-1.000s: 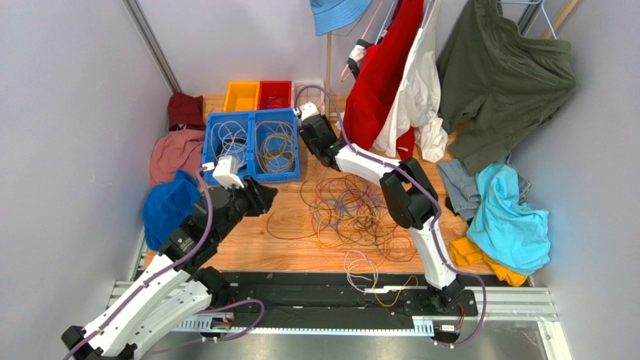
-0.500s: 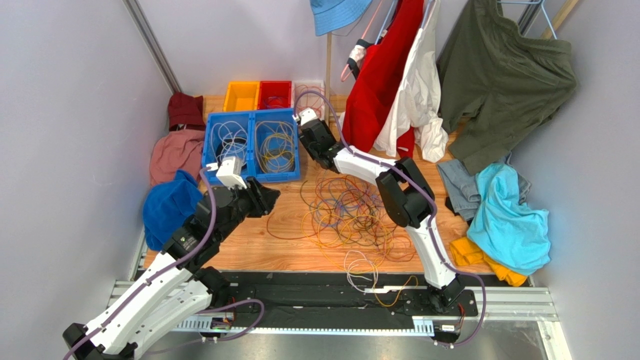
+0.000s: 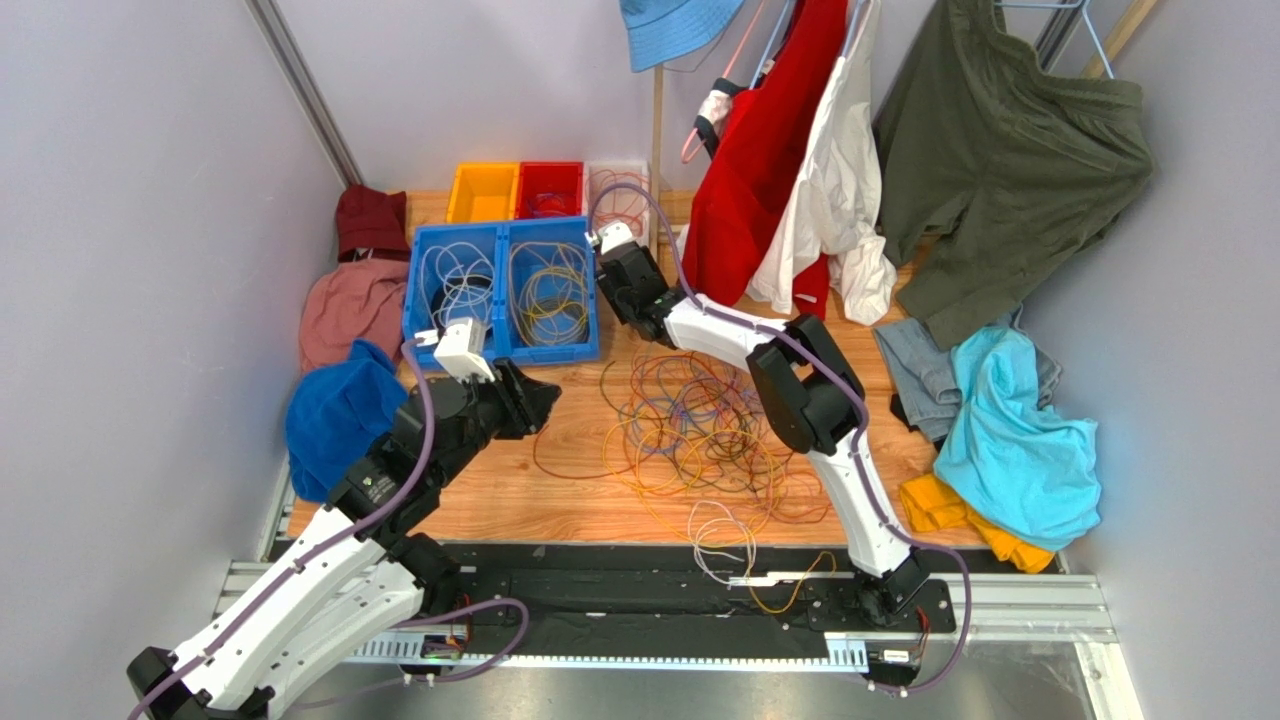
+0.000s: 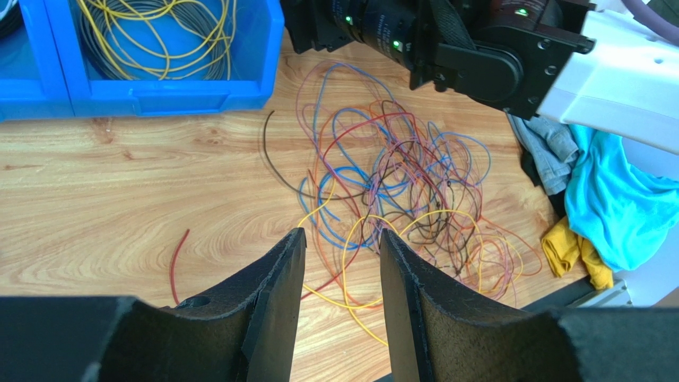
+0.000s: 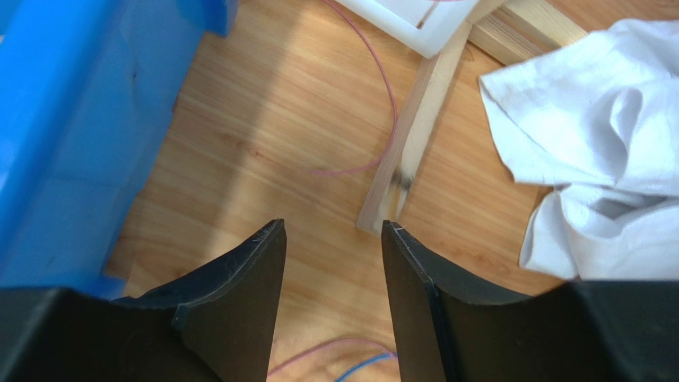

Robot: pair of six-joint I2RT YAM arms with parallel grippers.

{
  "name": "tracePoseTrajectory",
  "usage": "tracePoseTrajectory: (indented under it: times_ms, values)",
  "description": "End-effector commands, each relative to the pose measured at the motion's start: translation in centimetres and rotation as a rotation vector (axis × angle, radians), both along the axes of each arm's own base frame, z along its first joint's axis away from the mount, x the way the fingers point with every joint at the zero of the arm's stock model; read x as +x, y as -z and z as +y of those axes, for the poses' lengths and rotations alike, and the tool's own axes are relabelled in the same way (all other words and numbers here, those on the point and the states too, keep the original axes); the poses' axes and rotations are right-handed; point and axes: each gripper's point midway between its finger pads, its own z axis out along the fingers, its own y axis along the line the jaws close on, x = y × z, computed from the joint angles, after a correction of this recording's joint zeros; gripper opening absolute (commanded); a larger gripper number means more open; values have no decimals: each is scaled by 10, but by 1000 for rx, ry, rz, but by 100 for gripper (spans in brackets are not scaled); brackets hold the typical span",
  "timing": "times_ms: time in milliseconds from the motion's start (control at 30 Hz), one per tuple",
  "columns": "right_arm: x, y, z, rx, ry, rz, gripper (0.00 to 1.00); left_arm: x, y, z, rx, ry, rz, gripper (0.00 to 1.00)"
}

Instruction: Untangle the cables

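A tangle of thin cables (image 3: 699,428) in orange, yellow, purple, red, blue and brown lies on the wooden table; it also shows in the left wrist view (image 4: 398,175). My left gripper (image 3: 531,399) is open and empty, left of the tangle, with yellow strands below its gap (image 4: 341,232). My right gripper (image 3: 619,270) is open and empty, low over bare wood (image 5: 331,227) beside the blue bin (image 3: 504,353). A pink cable (image 5: 382,103) lies ahead of it. Coiled white cables (image 3: 455,278) and yellow cables (image 3: 552,293) lie in the bin's two compartments.
Orange (image 3: 483,192), red (image 3: 552,188) and white (image 3: 624,180) bins stand behind the blue one. A wooden stand post (image 5: 414,135) and a white cloth (image 5: 590,119) are right of my right gripper. Clothes lie at both table sides, blue (image 3: 338,413) and cyan (image 3: 1022,435).
My left gripper has barely moved. My right gripper has moved a little lower beside the blue bin's edge. Both have stayed open.
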Motion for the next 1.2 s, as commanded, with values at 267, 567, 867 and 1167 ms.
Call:
tracePoseTrajectory:
  times_ms: [267,567,867,1167]
  values:
    - [13,-109,35,300,-2,-109,53,0,-1,-1,-29,-8,-7,48]
    - [18,-78,50,325,-6,-24,51,0,4,1,-18,-15,2,48]
    - [15,-66,75,367,-88,51,52,0,8,0,-20,-17,14,48]
    - [7,-90,99,403,-161,31,53,1,11,-2,-22,-14,29,48]
